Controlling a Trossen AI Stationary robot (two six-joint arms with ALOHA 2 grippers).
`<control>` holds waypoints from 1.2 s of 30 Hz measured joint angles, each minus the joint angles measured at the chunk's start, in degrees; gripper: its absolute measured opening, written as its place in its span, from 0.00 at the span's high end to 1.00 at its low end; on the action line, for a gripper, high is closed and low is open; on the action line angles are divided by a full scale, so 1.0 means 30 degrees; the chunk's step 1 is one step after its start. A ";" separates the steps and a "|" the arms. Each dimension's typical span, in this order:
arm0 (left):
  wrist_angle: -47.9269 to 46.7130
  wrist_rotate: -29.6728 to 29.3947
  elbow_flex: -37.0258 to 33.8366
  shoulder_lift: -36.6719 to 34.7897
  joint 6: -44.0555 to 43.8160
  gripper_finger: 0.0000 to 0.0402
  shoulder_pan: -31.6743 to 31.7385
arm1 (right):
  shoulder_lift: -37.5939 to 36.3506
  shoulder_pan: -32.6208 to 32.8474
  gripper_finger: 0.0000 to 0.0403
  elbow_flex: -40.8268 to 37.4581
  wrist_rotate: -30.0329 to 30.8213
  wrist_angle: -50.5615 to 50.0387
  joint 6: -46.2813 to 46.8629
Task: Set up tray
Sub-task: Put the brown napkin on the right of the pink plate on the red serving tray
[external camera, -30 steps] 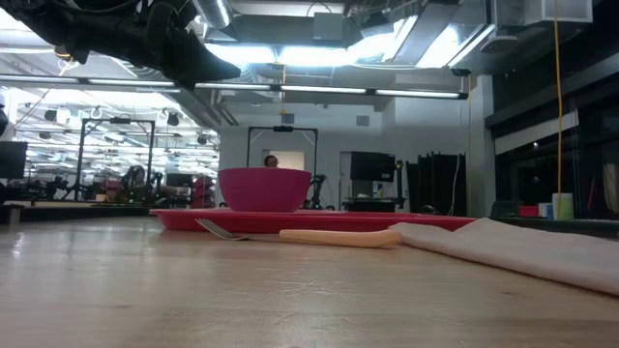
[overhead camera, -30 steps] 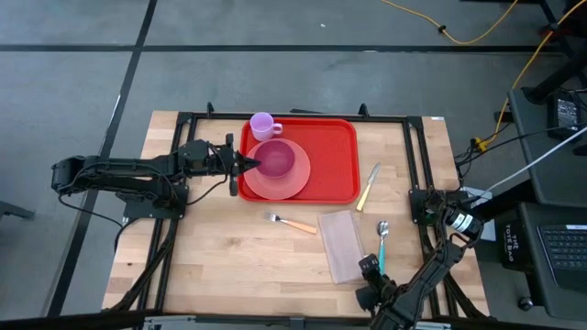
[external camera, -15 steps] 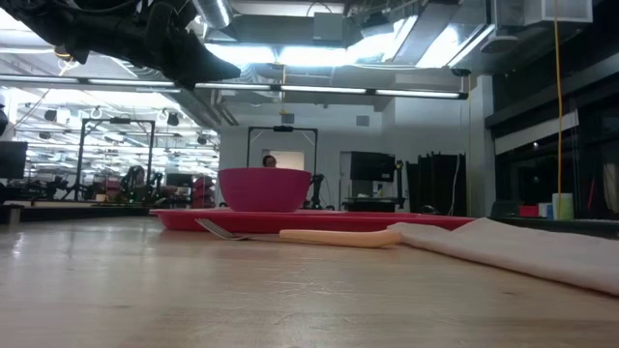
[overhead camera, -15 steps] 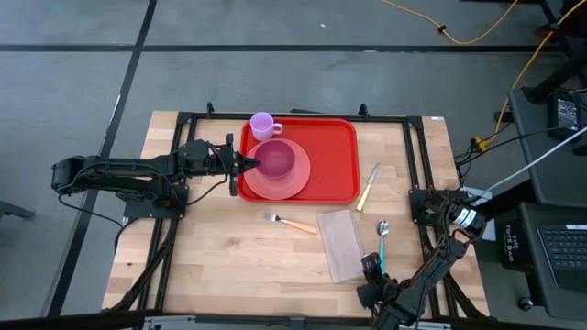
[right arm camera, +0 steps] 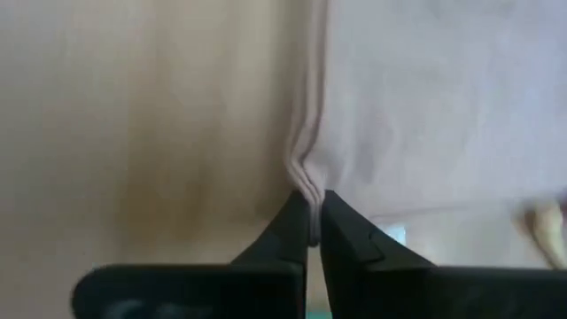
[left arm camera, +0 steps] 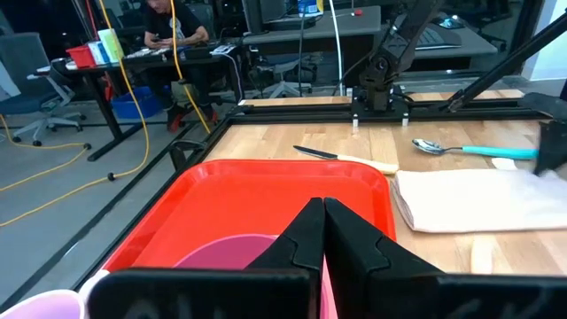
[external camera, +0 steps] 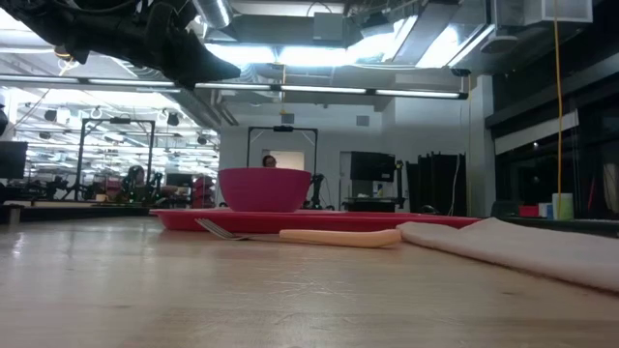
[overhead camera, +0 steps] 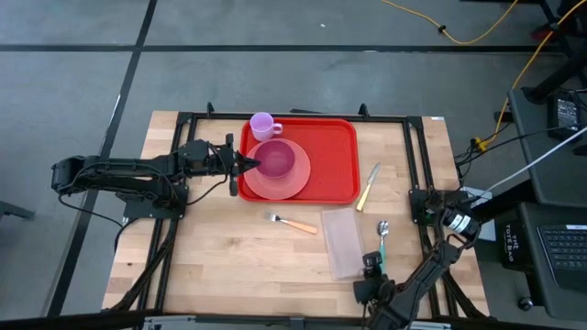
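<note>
The red tray (overhead camera: 332, 156) lies at the table's far middle. It carries a salmon-pink plate (overhead camera: 292, 185) with a magenta bowl (overhead camera: 275, 160) on it, and a lilac cup (overhead camera: 263, 124) at its far left corner. My left gripper (overhead camera: 251, 163) hovers shut over the tray's left rim, level, pointing at the bowl and well above it in the low view (external camera: 198, 60). A pale folded napkin (overhead camera: 341, 240) lies flat on the wood near the tray. My right gripper (overhead camera: 368, 266) is shut on it at its near right corner. My right gripper pinches the napkin's edge (right arm camera: 306, 188) between its two fingertips, close to the near right corner. The cloth puckers into several small folds right at the fingers. The fingers slant down from the table's near side. The rest of the napkin lies flat on the table.
A fork (overhead camera: 292, 223) with a pale orange handle lies left of the napkin. A teal-handled spoon (overhead camera: 382, 240) lies just right of it. A knife (overhead camera: 369, 186) lies beside the tray's right rim. A black frame (overhead camera: 417, 156) borders the work area.
My right gripper has rolled a little and shut on the napkin's edge. The napkin's near end has swung slightly, so it now lies straighter, and its far end has drawn a little away from the fork.
</note>
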 joint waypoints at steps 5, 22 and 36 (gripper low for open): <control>0.0059 0.0003 0.0004 0.0000 0.0007 0.98 -0.0003 | -0.0121 -0.0400 0.96 0.2870 0.0025 -0.4256 0.1326; 0.0220 0.0125 0.0005 0.0002 0.0036 0.99 -0.0003 | -0.5002 -0.2770 0.96 0.8207 0.5966 -0.8869 0.0023; 0.0220 0.0127 0.0007 0.0007 0.0037 0.99 -0.0003 | -0.8774 -0.6792 0.96 0.8221 0.7696 -0.8895 -0.5176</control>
